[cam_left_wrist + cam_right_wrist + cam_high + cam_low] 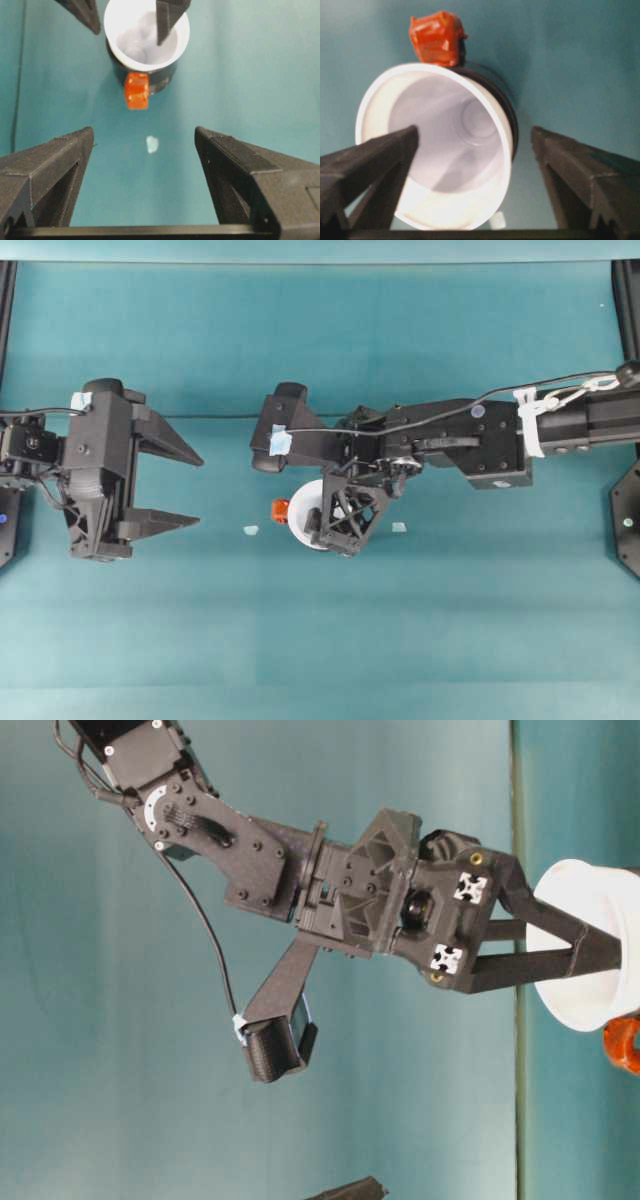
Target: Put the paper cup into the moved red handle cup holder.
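Right now I am looking at the paper cup point(445, 150) sitting inside the red handle cup holder point(145, 80) near the table's point(320, 640) middle, mouth up, its long axis roughly vertical but seeming to lean a little in the right wrist view. My right gripper point(475, 150) is standing spread, one finger inside the rim and one outside, gripping nothing. My left gripper point(160, 485) is waiting open, well apart. I am worrying that the inner finger could snag the rim as it lifts, tipping the cup or dragging it out of the holder.
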Motion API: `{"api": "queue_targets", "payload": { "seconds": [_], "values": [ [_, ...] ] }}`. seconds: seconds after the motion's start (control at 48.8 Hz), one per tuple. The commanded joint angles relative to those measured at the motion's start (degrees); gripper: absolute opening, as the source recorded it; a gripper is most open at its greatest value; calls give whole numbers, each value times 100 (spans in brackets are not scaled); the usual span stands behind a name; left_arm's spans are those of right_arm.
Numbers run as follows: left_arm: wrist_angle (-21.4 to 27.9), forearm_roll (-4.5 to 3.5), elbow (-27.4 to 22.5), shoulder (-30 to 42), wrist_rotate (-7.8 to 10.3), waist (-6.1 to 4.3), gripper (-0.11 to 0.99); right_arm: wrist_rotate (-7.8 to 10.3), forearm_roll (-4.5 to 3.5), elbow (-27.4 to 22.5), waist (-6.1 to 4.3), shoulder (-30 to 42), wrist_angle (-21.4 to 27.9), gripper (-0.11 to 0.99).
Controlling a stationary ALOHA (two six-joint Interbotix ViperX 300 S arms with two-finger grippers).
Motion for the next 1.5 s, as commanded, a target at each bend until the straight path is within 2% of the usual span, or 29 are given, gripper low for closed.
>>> {"api": "queue_targets", "payload": {
  "seconds": [0.0,0.082,0.307,0.43,0.512,0.574,0.635,0.819,0.942,1.209,1.475],
  "values": [
    [-53,9,-149,-26,-9,-9,89,53,18,-105,18,-53,-26,93],
    [-53,9,-149,-26,-18,-9,89,53,18,-132,26,-53,-26,87],
    [-44,9,-149,-26,-18,-9,89,53,9,-255,26,-79,44,88],
    [-44,18,-123,-44,-18,-9,89,44,9,-422,26,-167,290,88],
    [-44,9,-114,-53,-18,-9,89,35,-26,-580,18,-264,475,88],
    [-35,18,-105,-53,-9,-9,89,35,-105,-703,26,-369,589,88],
    [-26,9,-97,-53,-9,-9,89,35,-149,-800,26,-457,650,88],
    [-26,18,-53,-141,-18,-9,89,-9,-158,-756,26,-870,606,88],
    [-18,9,-44,-193,-18,-9,89,-79,-176,-448,62,-1230,334,88],
    [-18,18,-44,-211,-18,-9,89,-387,-176,773,149,-2224,-870,88],
    [-9,9,-35,-290,-9,-9,89,-457,-176,1907,158,-3182,-2188,88]
  ]
}}
